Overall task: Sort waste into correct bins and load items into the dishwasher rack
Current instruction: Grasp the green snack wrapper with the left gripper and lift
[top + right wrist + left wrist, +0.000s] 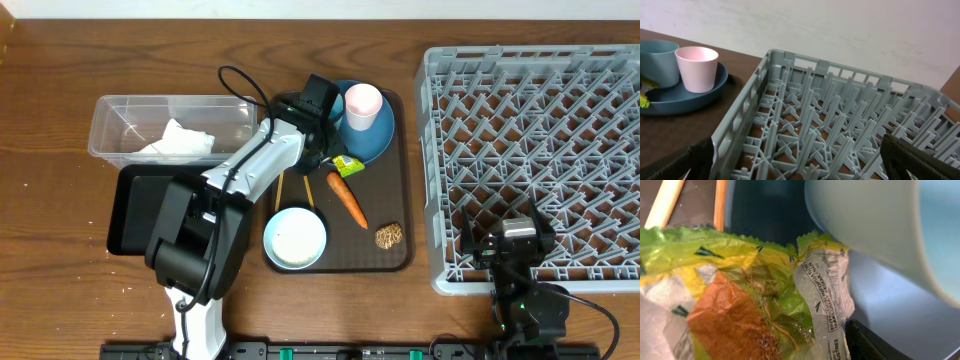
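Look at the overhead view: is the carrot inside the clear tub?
No, the carrot lies on the brown tray, well outside the clear tub.

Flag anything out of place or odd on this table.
A carrot and a brown food lump lie bare on the brown serving tray, and a crumpled snack wrapper sits at the blue plate's edge. Nothing looks spilled or broken.

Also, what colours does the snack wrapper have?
The wrapper is green-yellow with an orange-brown patch, clearest in the left wrist view.
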Controlling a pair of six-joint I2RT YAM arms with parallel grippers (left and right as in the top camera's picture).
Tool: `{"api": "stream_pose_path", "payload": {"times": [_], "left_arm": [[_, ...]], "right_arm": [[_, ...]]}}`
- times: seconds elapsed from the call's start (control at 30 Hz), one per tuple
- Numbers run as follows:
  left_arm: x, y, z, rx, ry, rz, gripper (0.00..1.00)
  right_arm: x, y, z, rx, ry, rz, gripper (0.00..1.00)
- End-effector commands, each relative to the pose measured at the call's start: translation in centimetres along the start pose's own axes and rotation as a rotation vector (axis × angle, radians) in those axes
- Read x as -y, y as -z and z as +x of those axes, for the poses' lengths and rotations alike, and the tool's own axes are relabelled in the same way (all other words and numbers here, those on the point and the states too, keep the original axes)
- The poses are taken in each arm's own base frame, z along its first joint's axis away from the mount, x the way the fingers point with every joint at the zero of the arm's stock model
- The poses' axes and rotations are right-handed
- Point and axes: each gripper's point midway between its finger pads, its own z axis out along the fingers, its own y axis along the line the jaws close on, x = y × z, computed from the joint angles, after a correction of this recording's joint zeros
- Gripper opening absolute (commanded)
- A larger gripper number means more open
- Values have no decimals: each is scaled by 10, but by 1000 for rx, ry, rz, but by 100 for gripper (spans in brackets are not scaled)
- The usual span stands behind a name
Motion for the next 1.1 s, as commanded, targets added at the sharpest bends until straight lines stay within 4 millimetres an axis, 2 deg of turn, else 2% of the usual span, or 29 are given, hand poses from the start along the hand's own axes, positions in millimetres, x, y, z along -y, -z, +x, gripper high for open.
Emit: {"api": "stream_pose_path", "payload": {"times": [0.0, 0.2, 0.57, 0.87, 1.07], "left_arm": [[7, 21, -4, 28, 3, 35, 58], [12, 35, -6, 47, -4, 60, 59], [5, 23, -9, 68, -2, 13, 59], [15, 21, -10, 90, -18, 39, 59], [13, 21, -13, 110, -18, 24, 59]], "right_arm": [[1, 0, 1, -4, 5, 3, 99], [1, 0, 1, -4, 5, 3, 99], [1, 0, 1, -4, 5, 3, 99], [1, 0, 1, -4, 5, 3, 99], [1, 0, 1, -4, 5, 3, 99]]}}
